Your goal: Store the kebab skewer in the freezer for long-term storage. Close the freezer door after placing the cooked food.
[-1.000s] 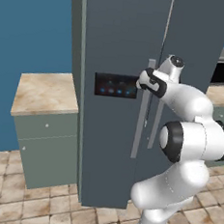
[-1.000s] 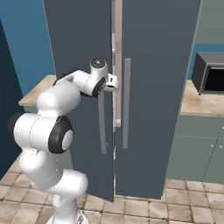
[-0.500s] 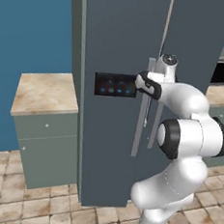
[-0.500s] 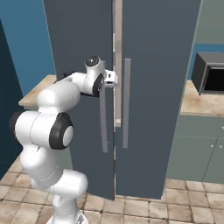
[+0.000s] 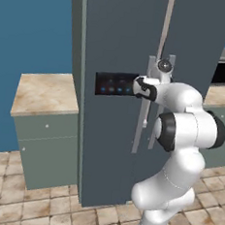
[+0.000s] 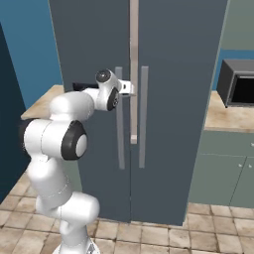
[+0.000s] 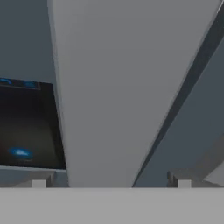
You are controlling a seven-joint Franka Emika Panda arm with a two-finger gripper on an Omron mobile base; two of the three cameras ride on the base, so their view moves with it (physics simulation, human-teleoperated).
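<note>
Two shut doors, microwave [image 6: 238, 83] rightward, counter [image 5: 43, 93] leftward.

The way ahead is blocked by the shut freezer door [image 5: 107, 133]; its handle [image 7: 127, 87] is framed between the spread fingers [image 7: 39, 183]. Open floor [image 5: 37, 209] is left beside the counter [image 5: 43, 93].

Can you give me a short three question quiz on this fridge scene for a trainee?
1. True or false: the freezer door with the black panel is shut.
2. The gripper has its jaws either side of what?
A. the door's bar handle
B. a drawer knob
C. the microwave
3. Fill in: the gripper's jaws are ____.

Key: 1 true; 2 A; 3 open.
</note>
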